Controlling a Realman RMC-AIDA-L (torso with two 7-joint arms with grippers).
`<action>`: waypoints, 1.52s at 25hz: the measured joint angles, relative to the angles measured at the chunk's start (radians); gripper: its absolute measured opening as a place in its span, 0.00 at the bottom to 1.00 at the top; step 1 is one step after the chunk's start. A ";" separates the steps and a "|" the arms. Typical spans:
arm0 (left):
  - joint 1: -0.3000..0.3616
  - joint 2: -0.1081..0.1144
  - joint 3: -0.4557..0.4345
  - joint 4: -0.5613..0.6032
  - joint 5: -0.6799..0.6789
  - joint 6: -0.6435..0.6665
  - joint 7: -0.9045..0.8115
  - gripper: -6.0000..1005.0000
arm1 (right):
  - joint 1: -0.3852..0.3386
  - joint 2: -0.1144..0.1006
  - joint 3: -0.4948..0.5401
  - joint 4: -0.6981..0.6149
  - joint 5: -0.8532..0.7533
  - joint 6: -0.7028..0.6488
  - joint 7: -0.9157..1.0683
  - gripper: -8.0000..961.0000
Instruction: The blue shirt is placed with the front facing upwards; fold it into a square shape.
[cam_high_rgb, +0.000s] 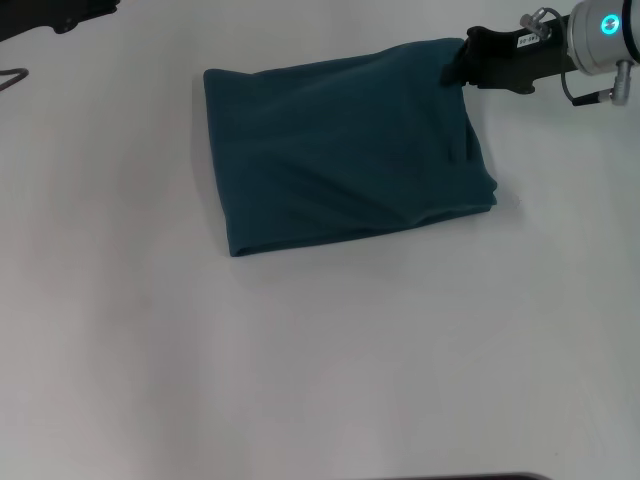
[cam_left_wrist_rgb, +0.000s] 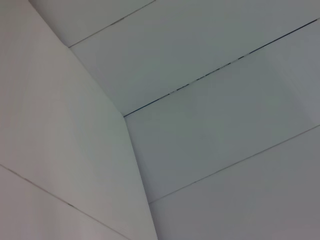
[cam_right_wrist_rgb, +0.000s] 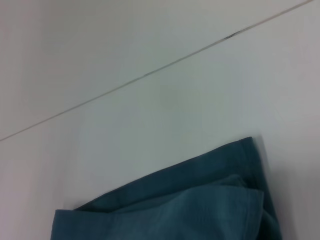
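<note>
1. The right gripper (cam_high_rgb: 458, 66) sits at the far right corner of the blue shirt (cam_high_rgb: 350, 150), its black fingers touching the cloth at that corner. Whether they are pinched on the fabric or only resting against it cannot be told from the head view.
2. The right arm's silver wrist, with a lit cyan ring, reaches away from the shirt toward the right edge of the head view.
3. The blue shirt lies folded into a rough rectangle on the white table (cam_high_rgb: 320, 380), a little skewed, with its long sides running left to right and its near edge sloping. No lettering shows on the upper face; only plain teal cloth with soft creases.
4. Along the shirt's right side, layered folded edges are stacked one on another, with a small bulge at the near right corner.
5. The right wrist view shows a corner of the blue shirt (cam_right_wrist_rgb: 200, 200) with several layers and a stitched hem, lying on the pale table surface (cam_right_wrist_rgb: 125, 60), which has a thin seam line crossing it beyond the shirt.
6. The left gripper (cam_high_rgb: 60, 18) is well apart from the shirt, at the far left corner of the head view; only a dark part shows, so its fingers cannot be judged.
7. The left wrist view shows only pale panels with thin seams, and nothing of the shirt.
</note>
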 joint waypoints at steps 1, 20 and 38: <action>0.000 0.000 0.000 0.000 0.000 0.000 0.000 0.90 | -0.001 0.000 0.000 -0.003 0.000 -0.003 0.000 0.08; 0.014 0.001 -0.001 -0.001 -0.009 0.008 -0.006 0.90 | 0.018 0.010 -0.017 -0.106 -0.039 0.005 -0.074 0.07; 0.002 0.002 -0.002 0.000 -0.009 -0.005 0.000 0.90 | -0.028 -0.026 0.022 -0.017 -0.053 -0.103 -0.038 0.33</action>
